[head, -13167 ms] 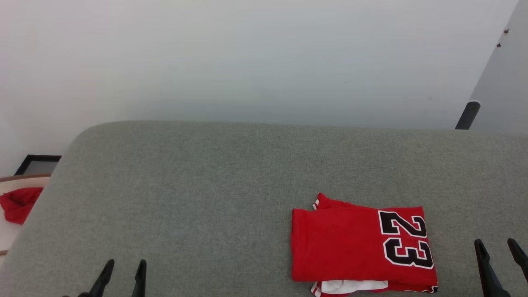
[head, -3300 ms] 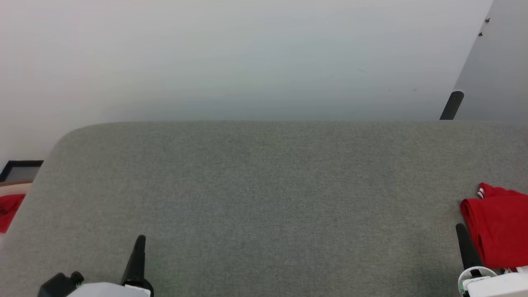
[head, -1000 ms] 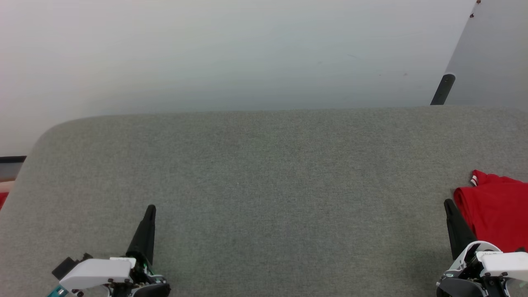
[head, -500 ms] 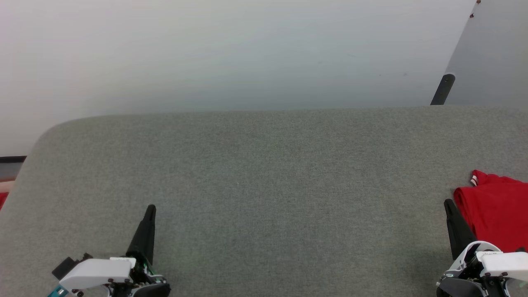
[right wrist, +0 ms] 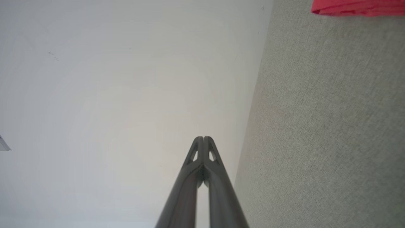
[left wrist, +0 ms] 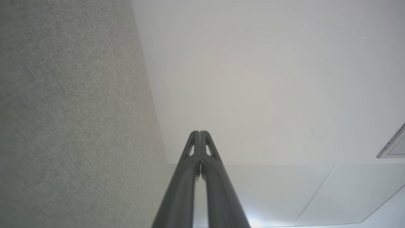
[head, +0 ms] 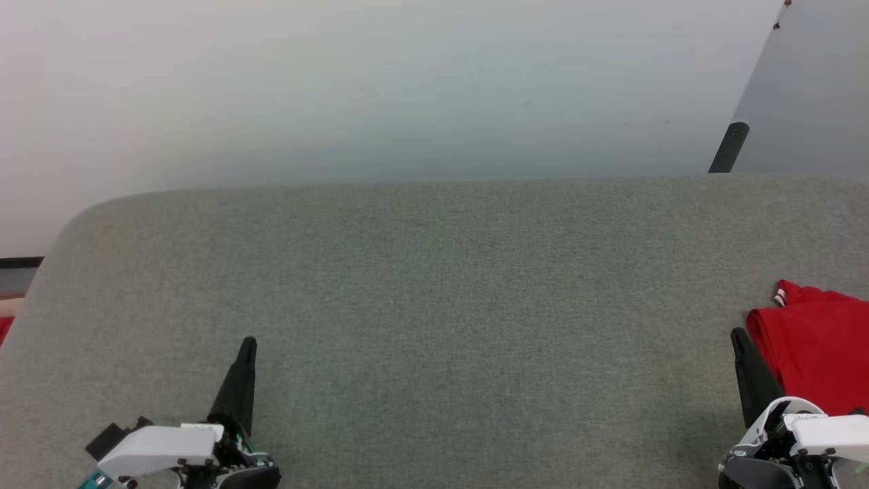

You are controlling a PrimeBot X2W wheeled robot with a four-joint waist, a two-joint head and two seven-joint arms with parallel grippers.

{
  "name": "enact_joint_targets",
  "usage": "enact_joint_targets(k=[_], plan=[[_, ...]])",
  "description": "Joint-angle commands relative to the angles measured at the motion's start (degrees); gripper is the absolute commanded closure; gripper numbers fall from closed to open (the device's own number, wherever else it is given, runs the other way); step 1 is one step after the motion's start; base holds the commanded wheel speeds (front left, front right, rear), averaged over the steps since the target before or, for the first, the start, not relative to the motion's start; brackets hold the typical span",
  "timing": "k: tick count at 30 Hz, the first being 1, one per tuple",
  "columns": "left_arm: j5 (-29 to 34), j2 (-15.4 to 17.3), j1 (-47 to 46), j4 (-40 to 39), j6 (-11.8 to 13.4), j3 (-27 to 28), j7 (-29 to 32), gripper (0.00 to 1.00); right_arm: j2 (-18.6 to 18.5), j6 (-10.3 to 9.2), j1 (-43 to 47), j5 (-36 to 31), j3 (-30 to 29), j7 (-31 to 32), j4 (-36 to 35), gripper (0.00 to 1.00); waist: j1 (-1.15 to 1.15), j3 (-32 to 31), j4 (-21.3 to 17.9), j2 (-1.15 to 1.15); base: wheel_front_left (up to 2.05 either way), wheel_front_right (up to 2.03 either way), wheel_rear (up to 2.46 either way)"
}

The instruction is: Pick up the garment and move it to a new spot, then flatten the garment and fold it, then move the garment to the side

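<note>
Grey surface [head: 434,285], garment [head: 815,353] lying at its three o'clock edge.
At seven o'clock the left gripper [head: 248,343] hovers with fingers pressed together on nothing. At four o'clock the right gripper [head: 734,334] is likewise pinched closed and empty, just beside the garment's left edge, perhaps brushing it; the angle leaves that unclear. The garment (partly cut off by the frame) looks folded, soft, light and limp, so its layers would likely slide apart: better to pinch through the whole stack at the folded left edge, both ends supported.
</note>
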Motion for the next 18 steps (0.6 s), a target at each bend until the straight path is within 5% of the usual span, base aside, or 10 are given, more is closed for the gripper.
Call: enact_joint_targets(k=[1, 18], plan=[[-0.18, -0.03, -0.56, 0.06, -0.28, 0.14, 0.17, 1.00, 0.15, 0.02, -0.20, 0.24, -0.03, 0.08, 0.00, 1.00, 0.00, 0.00, 0.00, 0.00, 0.00, 0.00, 0.00], [-0.18, -0.03, -0.55, 0.06, -0.29, 0.14, 0.17, 1.00, 0.16, 0.02, -0.20, 0.24, -0.02, 0.09, 0.00, 1.00, 0.00, 0.00, 0.00, 0.00, 0.00, 0.00, 0.00]])
